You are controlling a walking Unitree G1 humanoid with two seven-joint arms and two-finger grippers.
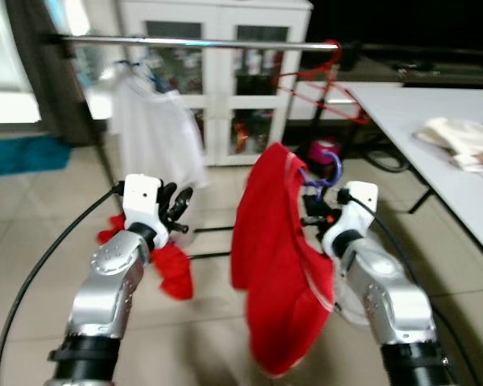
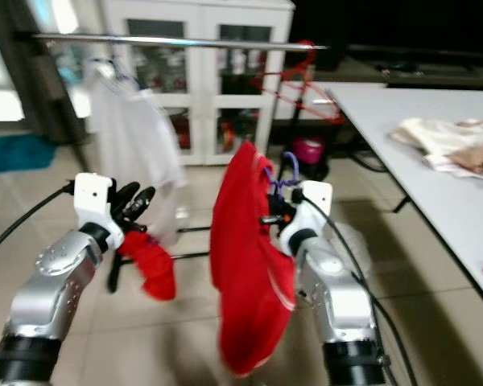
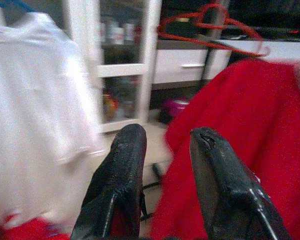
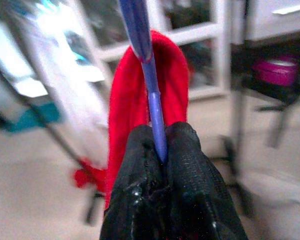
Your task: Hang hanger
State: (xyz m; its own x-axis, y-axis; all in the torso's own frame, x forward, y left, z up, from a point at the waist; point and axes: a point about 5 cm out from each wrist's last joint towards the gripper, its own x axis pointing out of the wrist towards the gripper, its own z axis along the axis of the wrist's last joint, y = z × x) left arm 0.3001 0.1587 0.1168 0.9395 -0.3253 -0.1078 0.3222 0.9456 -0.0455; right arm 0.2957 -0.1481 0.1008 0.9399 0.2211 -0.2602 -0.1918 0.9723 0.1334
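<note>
A red garment hangs on a purple hanger, whose hook rises above my right gripper. That gripper is shut on the hanger's stem, with the red cloth draped just behind it. My left gripper is open and holds nothing, to the left of the red garment at about the same height. The silver clothes rail runs across the back, well above and beyond both grippers. A white shirt on a blue hanger hangs on it at the left, and empty red hangers at its right end.
A white glass-door cabinet stands behind the rail. A white table with folded pale cloth is at the right. Red cloth lies low by the rack's base. Black cables curve over the tiled floor.
</note>
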